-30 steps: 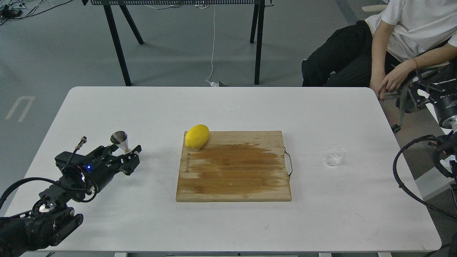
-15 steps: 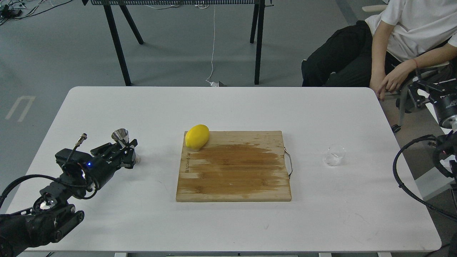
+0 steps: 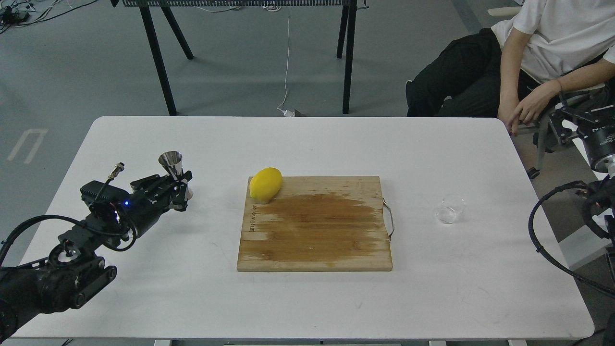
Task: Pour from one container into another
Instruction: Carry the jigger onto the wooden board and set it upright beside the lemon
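The steel jigger is upright above the left of the white table, its waist held by my left gripper, which is shut on it. The clear glass cup sits on the table to the right of the cutting board, with nothing touching it. My right gripper hangs off the table's right edge, well behind and to the right of the cup. It shows small and dark, so I cannot separate its fingers.
A wooden cutting board with a metal handle lies mid-table, and a yellow lemon rests on its far left corner. A seated person is at the far right, one hand near my right arm.
My left gripper went from open around the jigger to shut on it. It then carried the jigger farther away and slightly right, and the jigger is now off the table. The cup and right arm stayed put.
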Action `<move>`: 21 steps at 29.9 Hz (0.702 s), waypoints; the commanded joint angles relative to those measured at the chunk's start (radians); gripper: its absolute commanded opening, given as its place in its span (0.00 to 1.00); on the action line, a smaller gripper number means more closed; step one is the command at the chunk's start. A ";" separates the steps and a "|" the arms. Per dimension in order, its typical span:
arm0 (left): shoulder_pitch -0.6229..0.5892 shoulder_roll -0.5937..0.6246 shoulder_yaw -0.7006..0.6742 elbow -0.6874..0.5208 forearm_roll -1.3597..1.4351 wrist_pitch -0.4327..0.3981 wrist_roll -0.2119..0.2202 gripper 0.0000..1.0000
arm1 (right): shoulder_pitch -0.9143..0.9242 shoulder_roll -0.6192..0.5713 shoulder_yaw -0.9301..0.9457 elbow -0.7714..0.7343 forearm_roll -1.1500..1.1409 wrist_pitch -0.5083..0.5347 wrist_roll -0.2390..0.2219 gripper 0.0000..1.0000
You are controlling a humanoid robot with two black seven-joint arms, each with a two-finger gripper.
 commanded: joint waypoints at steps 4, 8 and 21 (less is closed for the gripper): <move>-0.105 0.012 0.000 -0.201 0.115 0.000 0.005 0.08 | -0.018 -0.020 0.003 -0.001 0.000 0.000 0.000 1.00; -0.153 -0.020 0.000 -0.218 0.330 0.000 0.010 0.08 | -0.022 -0.026 0.004 -0.001 0.000 0.000 0.000 1.00; -0.156 -0.297 0.133 -0.175 0.330 0.000 0.016 0.09 | -0.029 -0.034 0.004 -0.005 0.000 0.000 0.000 1.00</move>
